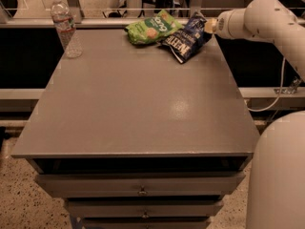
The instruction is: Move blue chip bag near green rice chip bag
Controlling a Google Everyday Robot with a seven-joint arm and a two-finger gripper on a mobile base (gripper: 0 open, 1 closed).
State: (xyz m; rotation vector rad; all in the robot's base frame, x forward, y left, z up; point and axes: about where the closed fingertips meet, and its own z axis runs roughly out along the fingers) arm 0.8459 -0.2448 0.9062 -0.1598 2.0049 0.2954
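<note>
The blue chip bag point(187, 38), dark navy with white lettering, rests tilted on the far right part of the grey table point(143, 109). Its left edge touches the green rice chip bag point(152, 27), which lies at the table's far edge. My gripper point(208, 26) reaches in from the right on the white arm point(259, 18). It sits at the blue bag's upper right corner and is half open. The fingertips are partly hidden by the bag.
A clear plastic water bottle point(66, 26) stands at the table's far left corner. A metal rail point(119, 8) runs behind the table. Drawers point(143, 191) are under the table's front edge. My white base point(279, 175) is at the lower right.
</note>
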